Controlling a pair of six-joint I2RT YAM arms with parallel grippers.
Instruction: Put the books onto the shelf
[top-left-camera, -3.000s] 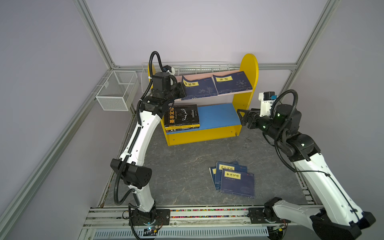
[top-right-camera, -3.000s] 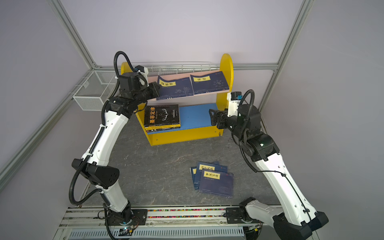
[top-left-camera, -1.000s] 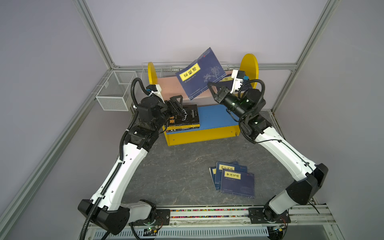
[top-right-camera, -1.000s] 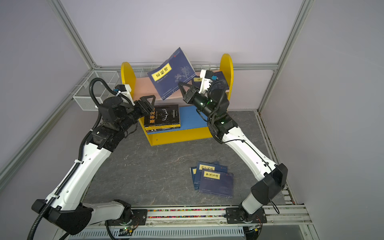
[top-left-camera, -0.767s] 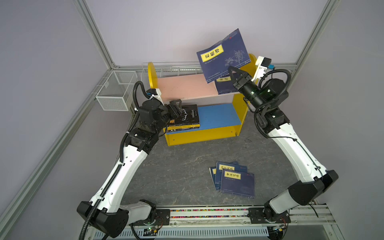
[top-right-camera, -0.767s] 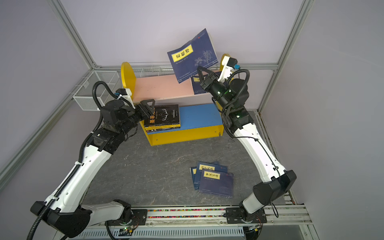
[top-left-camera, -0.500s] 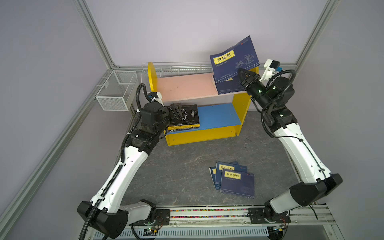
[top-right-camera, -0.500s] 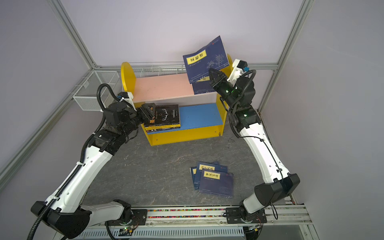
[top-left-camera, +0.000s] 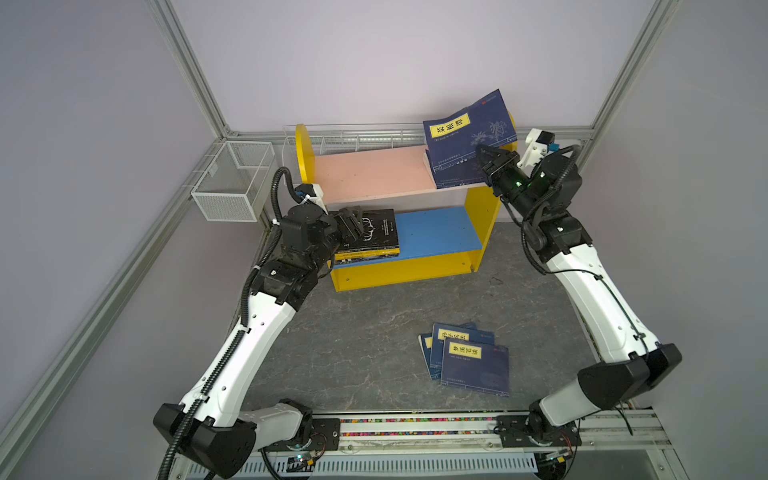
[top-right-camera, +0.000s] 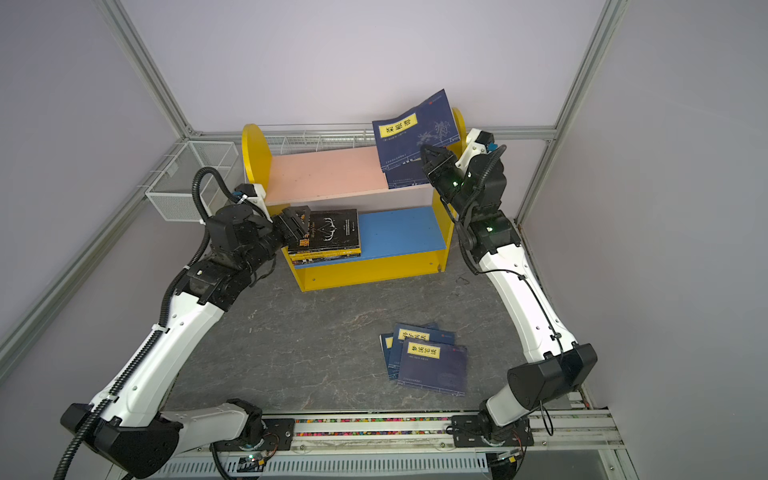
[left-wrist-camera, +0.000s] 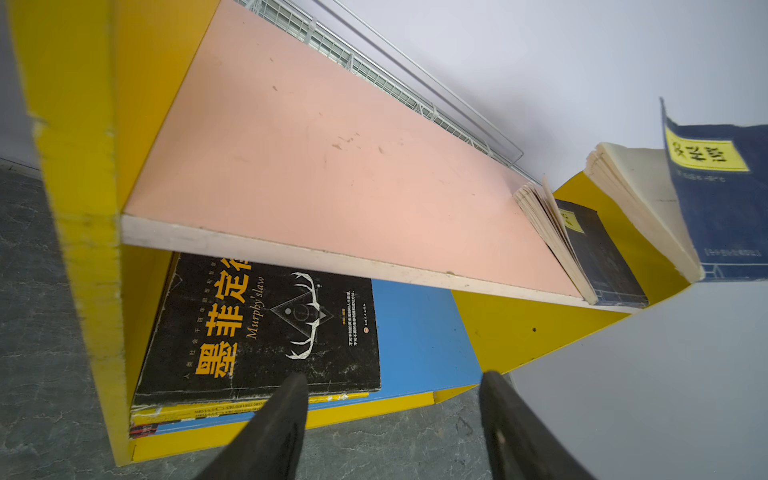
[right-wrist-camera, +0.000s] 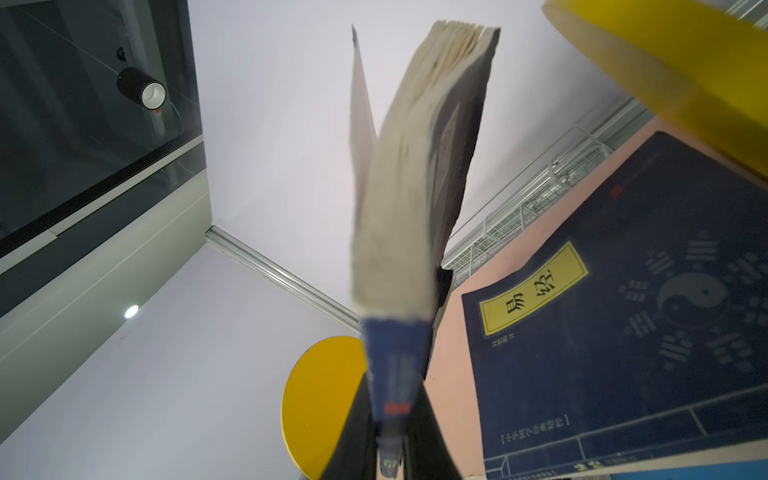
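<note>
Tabletop (top-left-camera: 365, 332): you have a grey, stone-patterned surface carrying the shelf at the back and loose books nearer the front.
Shelf (top-left-camera: 399, 272): yellow sides, pink upper board (top-left-camera: 365, 174), blue lower board (top-left-camera: 436, 232); it stands by the rear wall.
Loose pile (top-left-camera: 469, 359): overlapping navy books with yellow labels, flat on the tabletop, well apart from the shelf.
Lower stack (top-left-camera: 378, 232): several books at the left end of the blue board, a black cover with orange characters on top.
Held book (top-left-camera: 465, 129): navy, raised and tilted above the pink board's right end, pages fanning.
Flat book (right-wrist-camera: 623, 311): navy, lying on the pink board's right end.
Right end effector (top-left-camera: 484, 156): your jaws are clamped on the raised book's lower edge.
Left end effector (left-wrist-camera: 395, 382): your jaws stand apart, gripping nothing, close by the lower stack.
</note>
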